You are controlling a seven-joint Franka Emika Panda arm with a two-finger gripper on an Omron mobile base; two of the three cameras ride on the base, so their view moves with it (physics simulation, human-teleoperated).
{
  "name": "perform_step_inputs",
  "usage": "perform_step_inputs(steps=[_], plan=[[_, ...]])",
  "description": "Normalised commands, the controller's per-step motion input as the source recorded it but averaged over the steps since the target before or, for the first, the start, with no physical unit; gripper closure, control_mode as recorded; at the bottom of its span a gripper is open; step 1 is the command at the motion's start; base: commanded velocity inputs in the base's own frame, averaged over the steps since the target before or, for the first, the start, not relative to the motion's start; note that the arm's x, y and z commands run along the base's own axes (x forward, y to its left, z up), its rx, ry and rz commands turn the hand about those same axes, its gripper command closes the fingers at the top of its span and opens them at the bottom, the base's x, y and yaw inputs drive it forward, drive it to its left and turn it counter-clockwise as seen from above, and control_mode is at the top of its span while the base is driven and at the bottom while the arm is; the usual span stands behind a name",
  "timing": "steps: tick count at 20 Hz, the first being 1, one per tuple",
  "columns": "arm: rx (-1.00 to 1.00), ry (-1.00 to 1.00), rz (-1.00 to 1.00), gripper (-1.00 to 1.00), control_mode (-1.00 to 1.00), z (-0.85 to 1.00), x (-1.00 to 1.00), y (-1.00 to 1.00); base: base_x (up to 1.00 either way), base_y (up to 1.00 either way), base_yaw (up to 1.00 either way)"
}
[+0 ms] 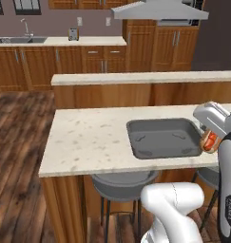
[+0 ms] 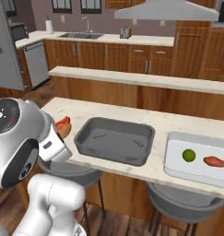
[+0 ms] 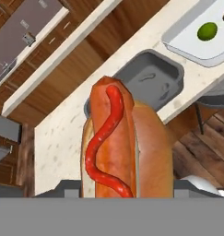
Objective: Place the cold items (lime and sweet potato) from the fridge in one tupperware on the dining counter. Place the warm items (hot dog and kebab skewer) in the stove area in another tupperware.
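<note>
Hot dog (image 3: 125, 147), bun with a red sauce line, pinched between the jaws of the gripper (image 3: 127, 186) and carried in the air. Beyond its tip, on the dining counter (image 3: 62, 133): grey tupperware (image 3: 152, 80), nothing inside. Farther off to the side: white tupperware (image 2: 196, 159) holding lime (image 2: 189, 155) and sweet potato (image 2: 215, 161), apart.

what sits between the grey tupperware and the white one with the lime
Only bare counter separates the grey tupperware from the white tupperware, seen in the right base view.
</note>
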Motion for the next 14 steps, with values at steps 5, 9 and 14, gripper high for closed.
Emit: perform_step_inputs(steps=[5, 9, 14], plan=[[0.0, 0.0, 0.0, 1.0, 1.0, 0.0, 0.0, 0.0, 0.76, -0.55, 0.31], [0.0, 0.0, 0.0, 1.0, 1.0, 0.0, 0.0, 0.0, 0.98, -0.36, 0.11], [0.12, 0.43, -0.13, 1.0, -1.0, -0.1, 0.99, -0.11, 0.0, 0.0, 0.0]])
